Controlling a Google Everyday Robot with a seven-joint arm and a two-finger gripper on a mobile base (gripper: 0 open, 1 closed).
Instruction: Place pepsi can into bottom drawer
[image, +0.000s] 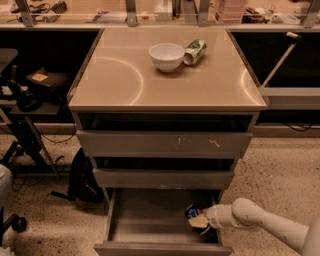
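The bottom drawer (145, 227) is pulled open under the two upper drawers, its grey inside showing. My white arm reaches in from the lower right. My gripper (198, 220) sits inside the drawer at its right side, shut on the pepsi can (191, 212), a small blue can partly hidden by the fingers. The can is low in the drawer, near its floor; I cannot tell whether it touches.
On the cabinet top (125, 80) stand a white bowl (166, 56) and a green-and-white can (195, 51) lying beside it. The two upper drawers (165, 144) are slightly open. A dark bag (82, 180) and chair parts are left of the cabinet.
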